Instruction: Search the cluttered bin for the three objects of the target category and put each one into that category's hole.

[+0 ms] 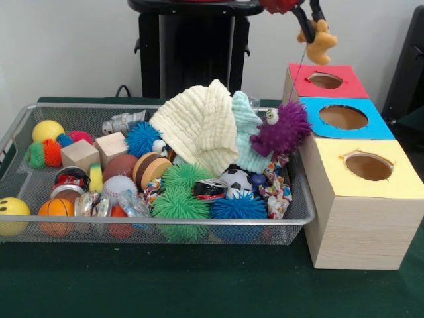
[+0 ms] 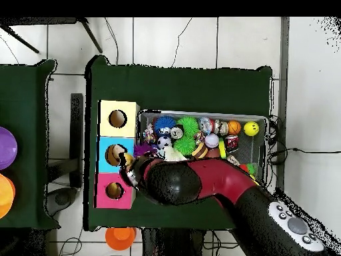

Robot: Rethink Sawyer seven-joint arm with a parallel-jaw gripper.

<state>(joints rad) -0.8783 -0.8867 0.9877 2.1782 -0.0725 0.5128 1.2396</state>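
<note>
Front view shows the black gripper (image 1: 317, 28) at the top edge, its jaws closed on a small orange-yellow stuffed toy animal (image 1: 321, 41) that dangles, joined by a thin strand to the purple furry toy below, high up by the bin-side edge of the round hole with the blue square surround in the pale wooden box (image 1: 358, 225); it is held high, I judge, so it can be lined up and dropped into the red-surround hole; the blue-surround hole (image 1: 343, 116) and yellow-surround hole (image 1: 368, 165) lie nearer the camera and are not its target. Beside the box stands the wide silver wire-mesh bin (image 1: 20, 126), heaped with balls, blocks and a cream knitted cloth (image 1: 199, 122) that may hide other toys; a purple furry toy with googly eyes (image 1: 283, 129) sits against the bin's box-side rim. Overhead view has the red and black arm (image 2: 220, 183) reaching over the box, partly covering the toy.
</note>
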